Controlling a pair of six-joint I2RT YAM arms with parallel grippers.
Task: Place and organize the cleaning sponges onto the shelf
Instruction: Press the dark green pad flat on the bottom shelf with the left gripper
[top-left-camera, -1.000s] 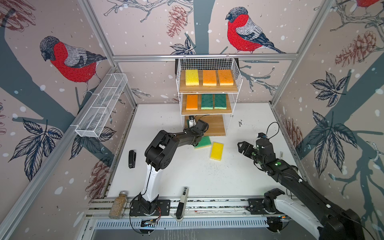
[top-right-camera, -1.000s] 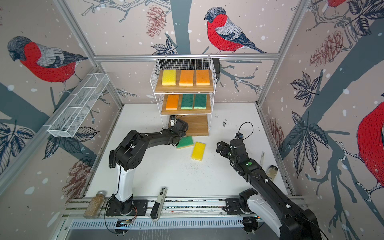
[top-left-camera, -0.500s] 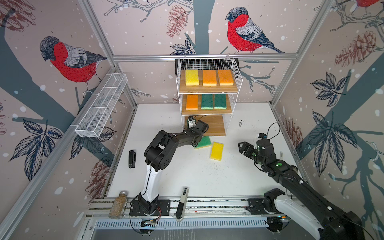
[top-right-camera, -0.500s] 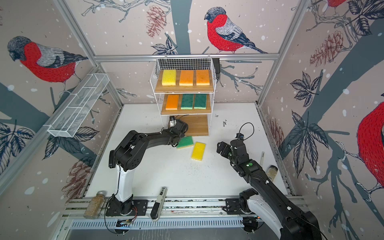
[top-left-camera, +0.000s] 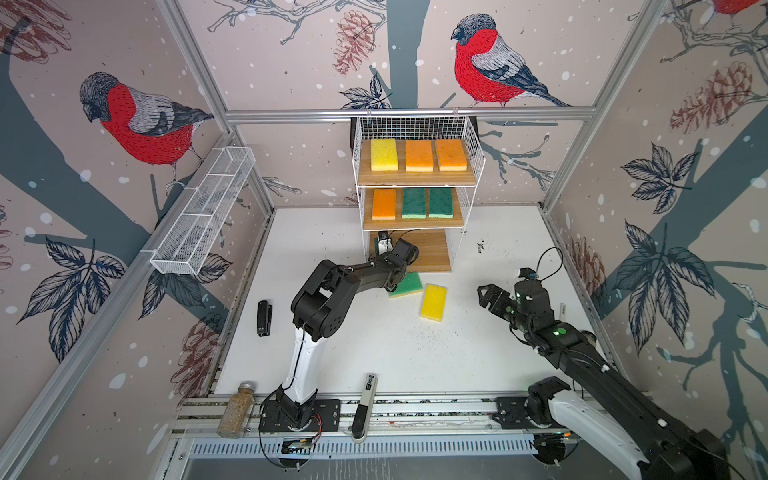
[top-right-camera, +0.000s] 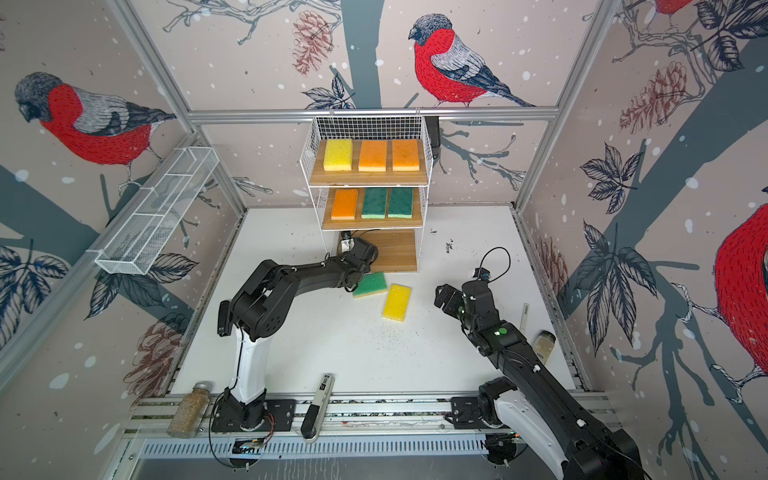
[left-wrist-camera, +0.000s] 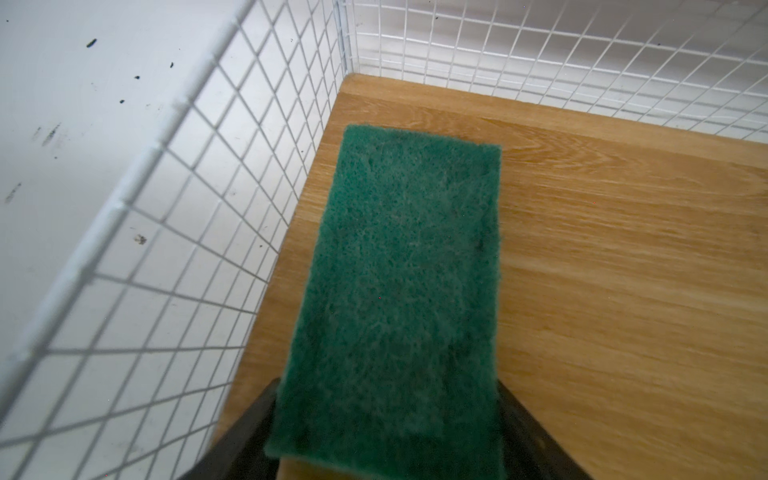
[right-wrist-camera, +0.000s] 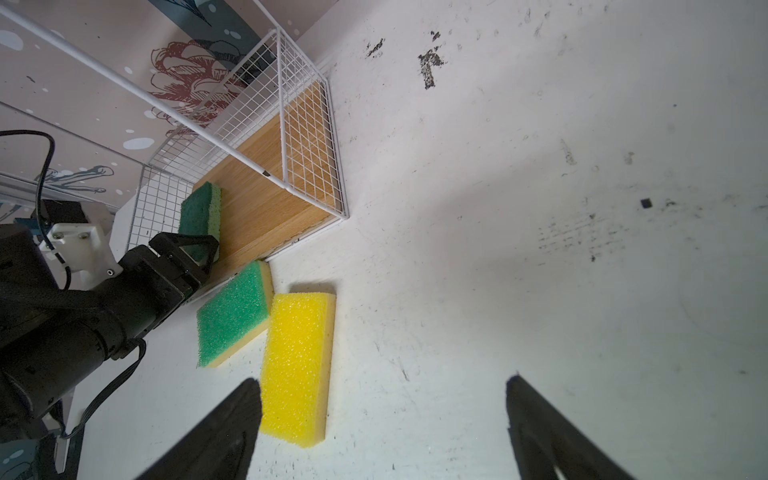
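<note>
Only the wrist views showed the left gripper (left-wrist-camera: 388, 386) apparently pinching a dark green sponge (left-wrist-camera: 407, 257) on the bottom board (left-wrist-camera: 623, 270) of the shelf (top-left-camera: 415, 179); the right gripper (right-wrist-camera: 383, 384) hung spread.

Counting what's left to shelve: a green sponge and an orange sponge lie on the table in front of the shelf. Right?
Wrong colour: beside the green sponge lies a yellow sponge, not an orange one; both top views show it.

Nine sponges (top-left-camera: 433, 302) — one shelf (top-left-camera: 415, 180).
</note>
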